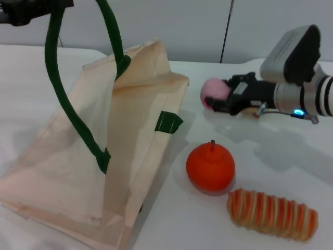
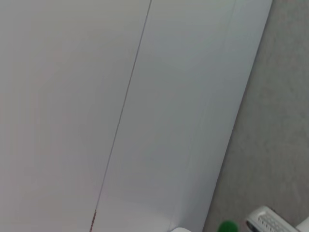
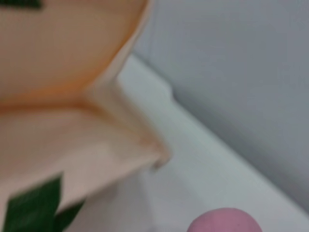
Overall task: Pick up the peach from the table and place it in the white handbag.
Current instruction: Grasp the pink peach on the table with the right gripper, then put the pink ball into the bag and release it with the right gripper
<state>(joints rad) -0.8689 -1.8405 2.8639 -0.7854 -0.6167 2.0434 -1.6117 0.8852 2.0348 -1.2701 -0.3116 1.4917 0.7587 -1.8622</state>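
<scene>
Pinching the peach [image 1: 214, 89] between its dark fingers, the right gripper [image 1: 221, 96] reaches in level from the right, holding the fruit above the table [image 1: 291, 172] just right of the white handbag [image 1: 130, 135], so the carry step looks under way. Next it likely must travel left and over the bag's mouth before letting go. At far left the left gripper [image 1: 23, 13] seems to hold up a green handle [image 1: 57, 78], though its fingers are mostly out of sight.
</scene>
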